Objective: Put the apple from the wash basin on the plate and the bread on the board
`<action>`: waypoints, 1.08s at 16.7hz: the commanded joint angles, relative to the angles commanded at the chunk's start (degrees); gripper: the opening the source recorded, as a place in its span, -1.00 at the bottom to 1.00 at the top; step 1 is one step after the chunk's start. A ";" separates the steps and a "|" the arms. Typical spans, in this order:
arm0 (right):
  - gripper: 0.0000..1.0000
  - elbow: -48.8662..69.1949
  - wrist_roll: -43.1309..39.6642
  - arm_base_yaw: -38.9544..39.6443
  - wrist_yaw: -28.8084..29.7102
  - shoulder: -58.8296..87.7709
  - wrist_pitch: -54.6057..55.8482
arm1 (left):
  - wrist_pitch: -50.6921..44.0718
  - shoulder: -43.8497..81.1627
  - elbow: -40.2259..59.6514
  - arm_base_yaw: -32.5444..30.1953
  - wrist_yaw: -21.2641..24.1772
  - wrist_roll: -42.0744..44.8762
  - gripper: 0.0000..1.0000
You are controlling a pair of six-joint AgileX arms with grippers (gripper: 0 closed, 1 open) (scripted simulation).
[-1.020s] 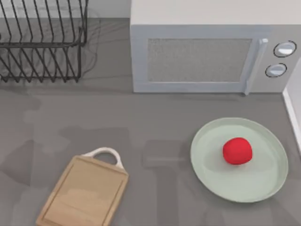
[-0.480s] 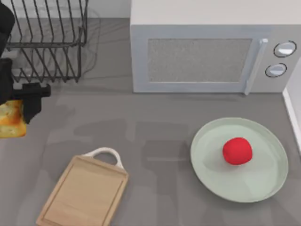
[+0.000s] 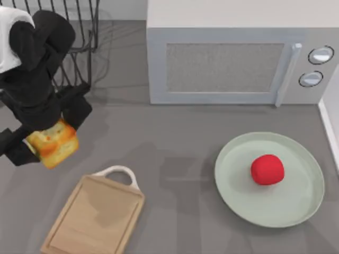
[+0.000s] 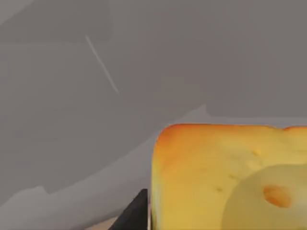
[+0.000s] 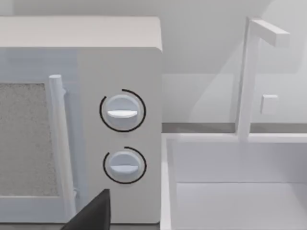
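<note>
My left gripper is shut on the bread, a golden-yellow loaf with a browned top, held above the table at the left. The bread looms close in the left wrist view. Just below and right of it lies the wooden board with its white loop handle. The red apple rests on the pale green plate at the right. The wash basin is seen in the right wrist view, beside the microwave; a dark finger of the right gripper juts into that view.
A white microwave stands at the back, right of centre. A black wire dish rack sits at the back left, partly behind my left arm. The basin's white rim runs along the right edge, with a white faucet behind it.
My left arm has come in from the left edge and moved right and a little toward the board, carrying the bread. The apple and plate have stayed put.
</note>
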 joint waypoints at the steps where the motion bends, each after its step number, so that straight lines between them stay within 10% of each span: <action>1: 1.00 0.00 0.00 0.00 0.00 0.00 0.00 | 0.18 -0.33 -0.58 -1.31 0.36 -5.39 -1.00; 10: 1.00 0.00 0.00 0.00 0.00 0.00 0.00 | 1.10 -3.92 -6.57 -9.89 4.27 -42.83 -1.00; 18: 1.00 0.00 0.00 0.00 0.00 0.00 0.00 | 0.89 -6.24 -10.23 -12.88 7.44 -57.22 -1.00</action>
